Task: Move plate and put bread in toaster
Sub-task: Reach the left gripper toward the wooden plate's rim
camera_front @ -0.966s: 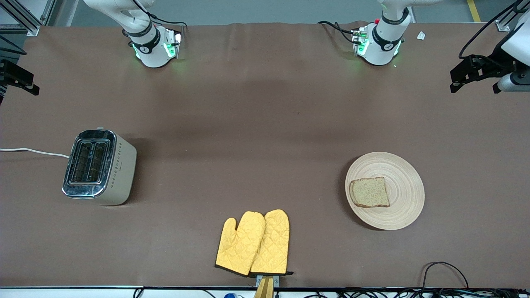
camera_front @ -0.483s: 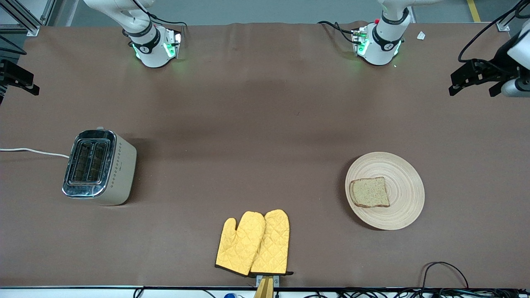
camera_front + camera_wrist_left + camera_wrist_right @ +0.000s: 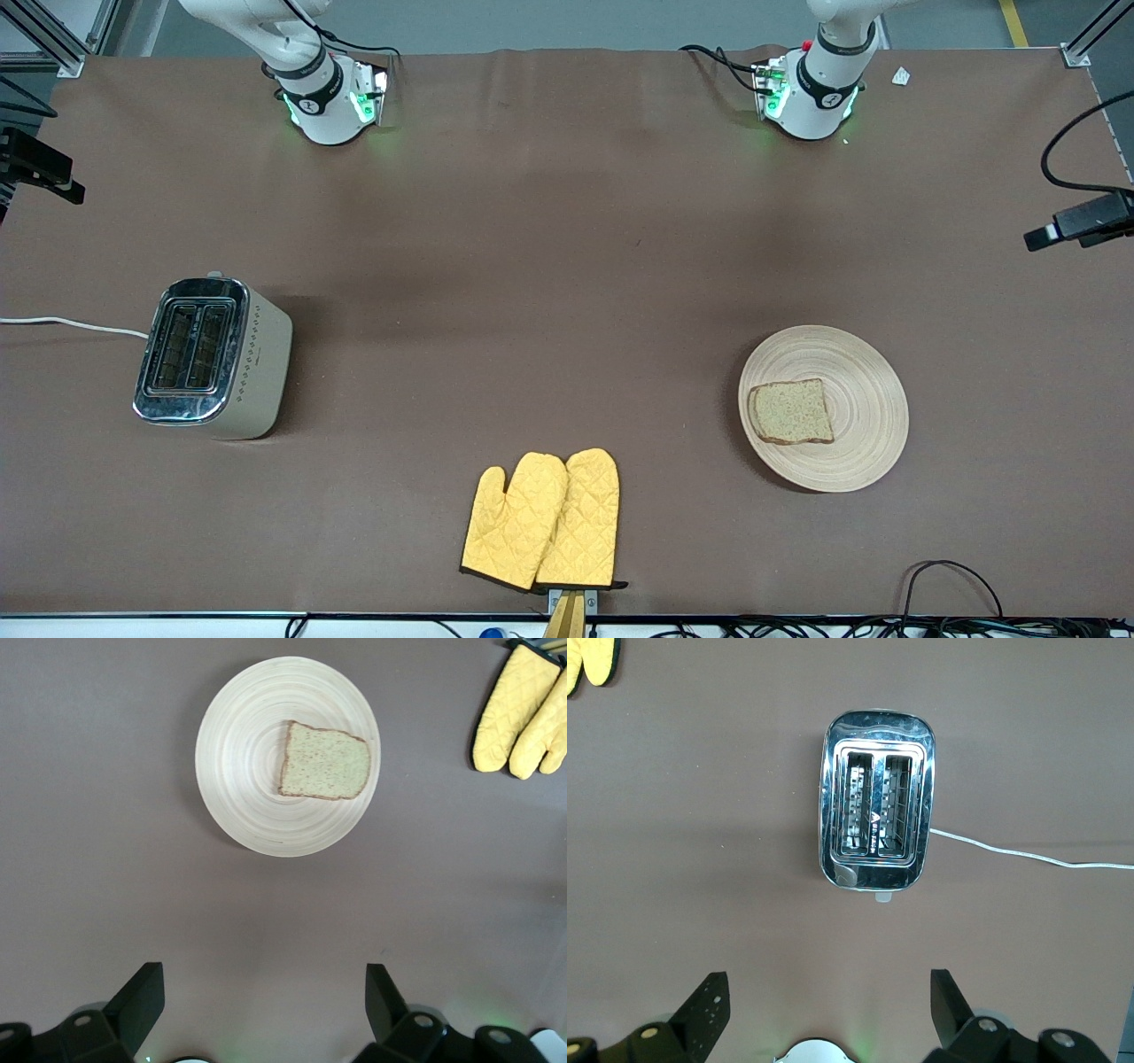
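Even overhead light, soft shadows, glare on toaster [image 3: 188,346] chrome.

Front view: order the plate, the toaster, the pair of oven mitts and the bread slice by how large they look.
1. plate
2. toaster and pair of yellow oven mitts: they look much alike in area, so no ranking between them
3. bread, clearly smallest, lying on the plate

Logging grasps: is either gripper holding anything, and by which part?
Nothing is held. The left gripper and right gripper are both open and empty.
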You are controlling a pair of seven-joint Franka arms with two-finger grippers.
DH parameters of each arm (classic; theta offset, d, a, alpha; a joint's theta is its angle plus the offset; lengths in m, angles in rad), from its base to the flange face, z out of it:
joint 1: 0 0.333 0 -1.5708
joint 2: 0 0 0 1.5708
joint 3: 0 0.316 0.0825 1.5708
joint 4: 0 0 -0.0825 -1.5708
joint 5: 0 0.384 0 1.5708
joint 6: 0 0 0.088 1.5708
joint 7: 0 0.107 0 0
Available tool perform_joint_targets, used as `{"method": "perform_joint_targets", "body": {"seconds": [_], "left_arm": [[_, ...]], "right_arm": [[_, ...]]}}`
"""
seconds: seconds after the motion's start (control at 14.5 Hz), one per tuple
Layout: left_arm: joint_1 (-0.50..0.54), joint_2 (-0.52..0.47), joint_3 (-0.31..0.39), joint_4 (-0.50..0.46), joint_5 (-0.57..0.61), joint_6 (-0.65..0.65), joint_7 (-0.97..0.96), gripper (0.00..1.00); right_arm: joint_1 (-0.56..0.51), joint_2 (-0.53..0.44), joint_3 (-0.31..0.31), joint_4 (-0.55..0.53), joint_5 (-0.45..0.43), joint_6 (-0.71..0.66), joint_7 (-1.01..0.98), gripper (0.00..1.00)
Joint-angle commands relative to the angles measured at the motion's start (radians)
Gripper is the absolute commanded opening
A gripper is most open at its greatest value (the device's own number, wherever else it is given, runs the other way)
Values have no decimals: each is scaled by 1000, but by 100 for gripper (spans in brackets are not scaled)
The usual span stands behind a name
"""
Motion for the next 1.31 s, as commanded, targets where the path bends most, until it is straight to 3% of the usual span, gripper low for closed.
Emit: {"method": "perform_joint_targets", "body": {"seconds": [0.0, 0.41, 0.83, 1.24], "left_arm": [[46, 66, -6, 20, -35, 2, 56, 100], [123, 312, -12, 28, -49, 181, 98, 100], [178, 532, -11, 46, -253, 267, 329, 94], [175, 681, -11, 48, -412, 356, 515, 74]], "right_arm": [[2, -8, 4, -11, -13, 0, 6, 100], [-1, -8, 4, -11, -13, -26, 4, 100], [0, -8, 5, -10, -13, -32, 4, 100], [-1, -8, 5, -11, -11, -35, 4, 100]]}}
